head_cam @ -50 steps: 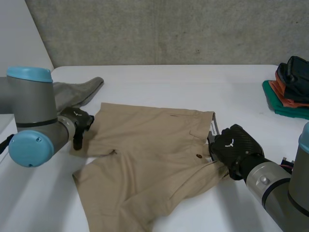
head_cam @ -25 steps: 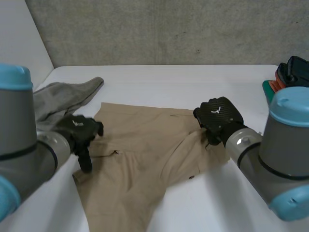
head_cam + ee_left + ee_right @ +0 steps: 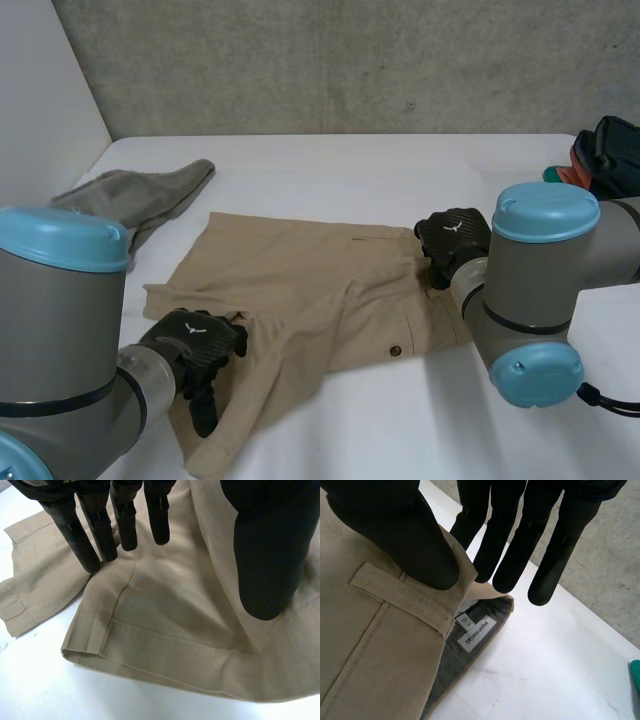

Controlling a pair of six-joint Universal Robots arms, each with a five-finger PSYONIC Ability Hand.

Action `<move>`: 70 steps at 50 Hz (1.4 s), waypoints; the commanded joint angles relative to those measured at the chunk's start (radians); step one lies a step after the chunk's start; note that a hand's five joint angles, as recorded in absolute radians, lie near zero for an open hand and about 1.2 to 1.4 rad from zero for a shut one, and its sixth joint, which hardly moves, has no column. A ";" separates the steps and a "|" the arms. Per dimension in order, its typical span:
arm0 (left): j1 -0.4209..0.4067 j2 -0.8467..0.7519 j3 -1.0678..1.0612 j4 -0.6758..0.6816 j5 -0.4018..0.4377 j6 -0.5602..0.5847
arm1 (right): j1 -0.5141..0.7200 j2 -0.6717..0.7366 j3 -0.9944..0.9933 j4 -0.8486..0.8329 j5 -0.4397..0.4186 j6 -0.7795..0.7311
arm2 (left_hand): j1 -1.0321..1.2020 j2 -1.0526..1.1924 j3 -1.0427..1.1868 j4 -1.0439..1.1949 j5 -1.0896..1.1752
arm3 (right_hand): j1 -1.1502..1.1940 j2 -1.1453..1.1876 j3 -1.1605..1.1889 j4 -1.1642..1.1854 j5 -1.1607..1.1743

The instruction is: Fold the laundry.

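**Item: tan shorts, half folded, one hand at each end**

Head view. Shorts (image 3: 300, 290) lie mid-table (image 3: 350, 170), the waist side turned partly over the front. Left hand (image 3: 190, 350) sits on the near leg; right hand (image 3: 450, 240) is at the waistband corner. A grey cloth (image 3: 140, 195) lies by the far left edge and a clothes pile (image 3: 605, 150) at the far right, only the pile well apart from the shorts.

Left wrist view. Fingers (image 3: 80, 535) are straight and spread, with the thumb (image 3: 265, 555) set wide of them. All are down on the leg just above its hem (image 3: 165, 655) and nothing is gripped. Probable purpose: pinning the leg flat so it does not drag.

Right wrist view. The right thumb presses on the waistband (image 3: 350, 630) beside a belt loop (image 3: 400, 597), with straight fingers opposite it past the edge, so the top layer appears pinched. That layer is raised, showing the inner label (image 3: 475, 637), probably held up to be carried across.
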 commanded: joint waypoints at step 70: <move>-0.061 -0.005 0.049 -0.205 0.017 0.216 | -0.266 -0.497 0.524 0.340 -0.386 -0.867 | 1.021 1.015 1.013 1.022 1.020 | 0.271 0.225 0.213 0.204 0.199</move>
